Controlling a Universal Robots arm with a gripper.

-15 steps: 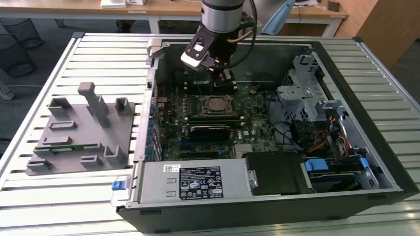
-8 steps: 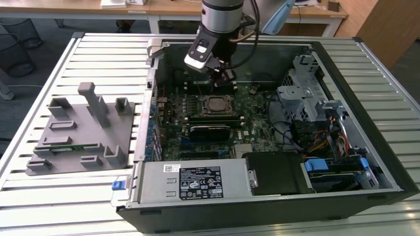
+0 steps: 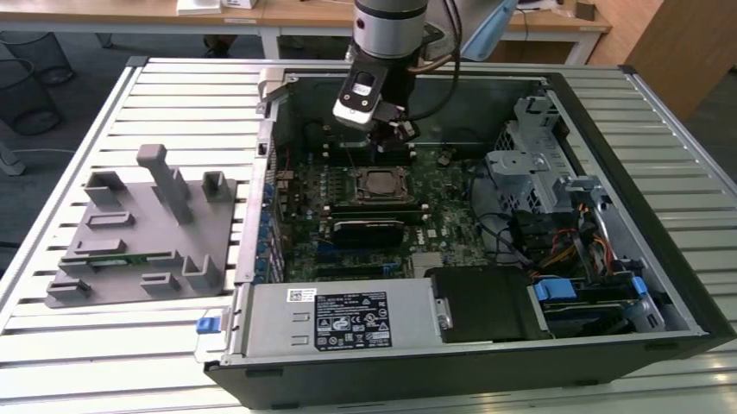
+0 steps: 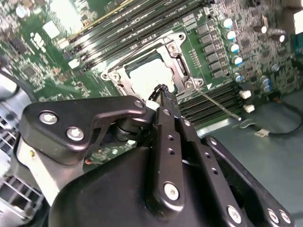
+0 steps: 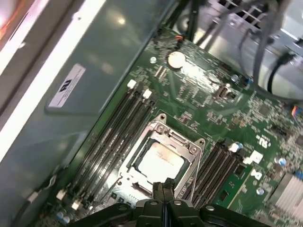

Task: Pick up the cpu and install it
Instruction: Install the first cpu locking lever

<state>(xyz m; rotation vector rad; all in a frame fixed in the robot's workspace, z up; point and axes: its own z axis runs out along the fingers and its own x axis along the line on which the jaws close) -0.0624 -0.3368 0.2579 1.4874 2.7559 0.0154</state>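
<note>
Arm: one [image 3: 392, 26], reaching down into the one open computer case [image 3: 645, 172] on a slatted table [image 3: 185, 95]
Gripper: one [image 3: 398, 134] [image 4: 161, 90] [image 5: 163, 189]; its two fingers are pressed together with nothing between them, and the tips hang over the motherboard [image 3: 444, 216] at 12 o'clock of the socket in the exterior view
cpu: one [image 3: 378, 184] [image 4: 149, 75] [image 5: 158, 161], silver top up, lying flat inside the metal socket frame [image 5: 177, 137], apart from the fingertips
Memory-slot banks: two [image 5: 113, 137], one on each side of the socket
Heatsink: one black block [image 3: 368, 231], at 6 o'clock of the socket in the exterior view
Coin cell: one [image 5: 176, 59] on the board
Fixture tray: one, grey [image 3: 127, 233], at 9 o'clock of the case in the exterior view
Memory stick: one, green [image 3: 116, 257], lying on that tray
</note>
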